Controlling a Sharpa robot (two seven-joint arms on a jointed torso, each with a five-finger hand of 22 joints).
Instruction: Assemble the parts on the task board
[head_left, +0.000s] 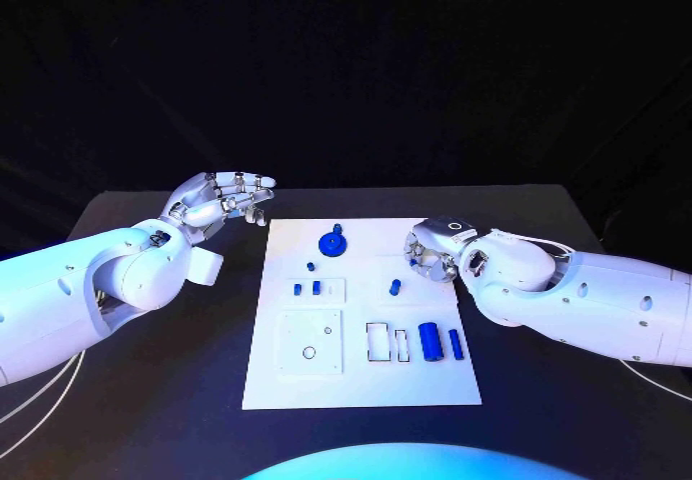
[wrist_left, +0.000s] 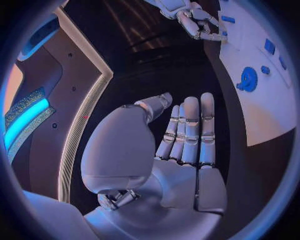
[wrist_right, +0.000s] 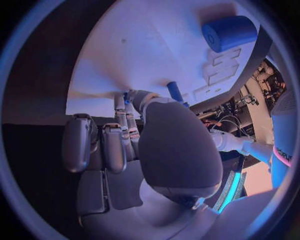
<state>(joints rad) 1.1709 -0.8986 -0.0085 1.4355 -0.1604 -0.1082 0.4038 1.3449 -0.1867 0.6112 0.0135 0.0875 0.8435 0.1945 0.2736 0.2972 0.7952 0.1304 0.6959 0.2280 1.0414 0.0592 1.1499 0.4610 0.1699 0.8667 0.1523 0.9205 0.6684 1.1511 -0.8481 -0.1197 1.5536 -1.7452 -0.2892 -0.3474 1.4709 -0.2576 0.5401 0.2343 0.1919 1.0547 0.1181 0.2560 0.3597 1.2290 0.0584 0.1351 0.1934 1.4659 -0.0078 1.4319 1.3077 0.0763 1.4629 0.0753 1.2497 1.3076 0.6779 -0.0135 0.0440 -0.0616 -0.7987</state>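
Note:
The white task board (head_left: 361, 385) lies in the middle of the black table. On it are a blue gear (head_left: 332, 242), two small blue pegs (head_left: 307, 288), a short blue peg (head_left: 394, 287), a thick blue cylinder (head_left: 430, 337) and a thin blue pin (head_left: 454, 345). My right hand (head_left: 433, 250) hovers over the board's right edge with its fingers curled down. In the right wrist view the short blue peg (wrist_right: 175, 91) shows beside the thumb, and whether anything is pinched is hidden. My left hand (head_left: 224, 200) is raised off the board's far left corner, fingers partly curled, holding nothing.
A white plate with holes (head_left: 310, 342) and two empty slots (head_left: 387, 343) sit on the near half of the board. The thick cylinder (wrist_right: 228, 32) lies close beside my right wrist. Black table surrounds the board on all sides.

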